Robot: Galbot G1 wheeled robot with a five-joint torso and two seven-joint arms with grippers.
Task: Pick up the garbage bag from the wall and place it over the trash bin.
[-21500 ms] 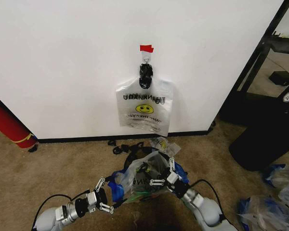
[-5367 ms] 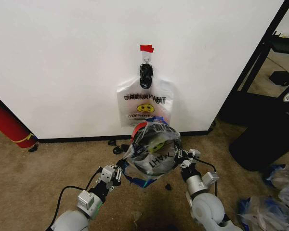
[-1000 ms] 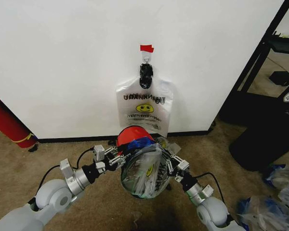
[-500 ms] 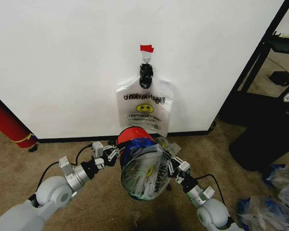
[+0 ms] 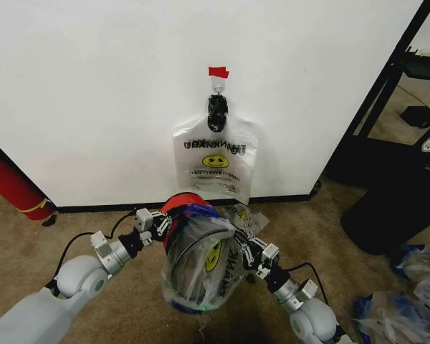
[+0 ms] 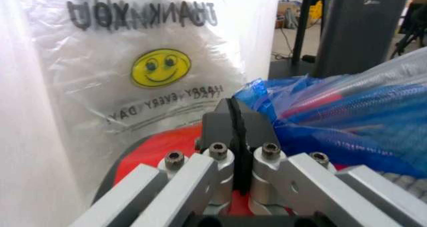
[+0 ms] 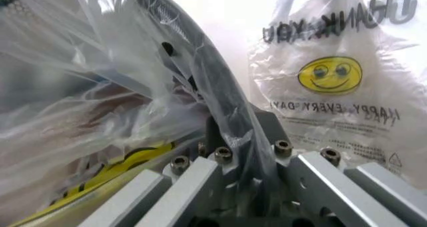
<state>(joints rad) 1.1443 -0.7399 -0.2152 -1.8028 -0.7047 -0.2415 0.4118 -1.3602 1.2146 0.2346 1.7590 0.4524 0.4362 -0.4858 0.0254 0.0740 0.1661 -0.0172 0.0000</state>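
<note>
The trash bin [image 5: 180, 203], black with a red bottom, is tipped between my two grippers, red end toward the wall. The garbage bag [image 5: 204, 269], clear with a yellow smiley and blue patches, is stretched over it. My left gripper [image 5: 160, 225] is at the bin's left side, shut on a black strip by the red bottom [image 6: 150, 149]. My right gripper [image 5: 248, 251] is at the right side, shut on the bag film [image 7: 100, 112] and the black rim [image 7: 217, 94]. My left gripper [image 6: 235, 132] and right gripper [image 7: 233, 137] show their jaws pressed together.
A like smiley bag [image 5: 215, 161] hangs from a hook under red tape [image 5: 218, 72]. A long red cylinder [image 5: 11, 183] leans at the left. A big black cylinder [image 5: 401, 197] and a black shelf frame [image 5: 387, 86] stand right. Bags [image 5: 408, 304] lie on the carpet.
The bin with the bag over it has swung down and toward me, with its bagged end now lower. Both grippers moved with it, the left drawing slightly left.
</note>
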